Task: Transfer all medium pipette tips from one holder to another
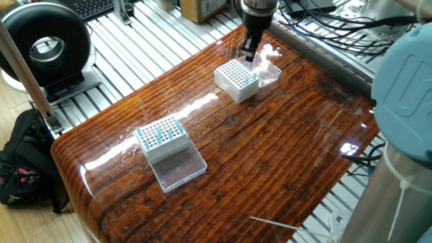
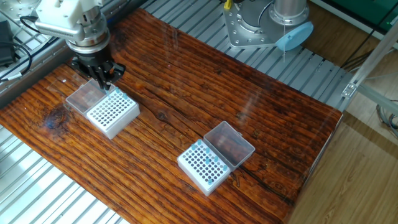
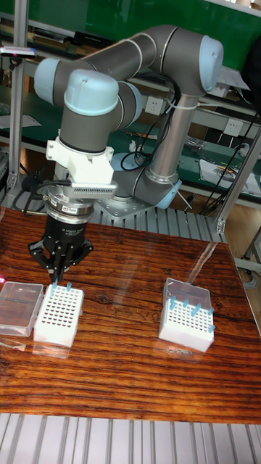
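The gripper point(image 3: 56, 278) hangs straight down over the back edge of the receiving holder point(image 3: 59, 314). Its fingers are drawn close together, but whether a tip is pinched between them is too small to tell. Directly beneath and just beside the fingertips, a few medium pipette tips point(image 3: 67, 288) stand in the holder's rear row; its open lid point(image 3: 20, 307) lies alongside. Well away across the counter point(image 2: 261, 118) sits the source holder point(image 3: 188, 323), with more blue tips scattered over its grid.

Each tip stands upright, long axis vertical, wide collar up and point down in its hole. They look featherlight, thin-walled and slick, easily bent or flicked away, so the collar end is probably the place to pinch, lightly.
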Robot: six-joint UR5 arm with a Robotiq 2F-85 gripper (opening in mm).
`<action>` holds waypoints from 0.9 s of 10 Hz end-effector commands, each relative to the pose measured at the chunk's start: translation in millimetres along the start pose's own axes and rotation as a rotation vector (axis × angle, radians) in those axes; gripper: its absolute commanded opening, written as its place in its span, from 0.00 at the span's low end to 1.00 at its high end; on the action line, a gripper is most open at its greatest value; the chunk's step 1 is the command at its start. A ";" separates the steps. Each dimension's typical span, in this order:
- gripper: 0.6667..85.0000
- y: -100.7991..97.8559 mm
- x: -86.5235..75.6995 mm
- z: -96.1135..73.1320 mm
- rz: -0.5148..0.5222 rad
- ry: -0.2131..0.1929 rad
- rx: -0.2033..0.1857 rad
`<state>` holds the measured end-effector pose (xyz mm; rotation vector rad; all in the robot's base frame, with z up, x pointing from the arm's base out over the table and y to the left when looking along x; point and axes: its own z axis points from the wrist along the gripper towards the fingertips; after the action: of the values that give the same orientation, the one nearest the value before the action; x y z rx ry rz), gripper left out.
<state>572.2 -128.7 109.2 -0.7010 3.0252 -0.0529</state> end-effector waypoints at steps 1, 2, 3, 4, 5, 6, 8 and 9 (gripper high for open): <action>0.24 2.6 -1.7 -0.3 -0.009 -0.008 -0.014; 0.25 2.6 -1.7 -0.3 -0.010 -0.008 -0.014; 0.25 2.6 -1.7 -0.3 -0.010 -0.008 -0.014; 0.25 2.2 -1.5 -0.3 -0.010 -0.007 -0.012; 0.25 2.2 -1.6 -0.3 -0.010 -0.007 -0.012; 0.25 2.6 -2.1 -0.5 -0.010 -0.008 -0.014; 0.26 4.7 -2.8 -3.5 -0.004 -0.002 -0.020; 0.26 7.9 -3.4 -8.9 0.004 0.010 -0.026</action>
<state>571.3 -125.6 111.2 -0.7185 3.0306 -0.0402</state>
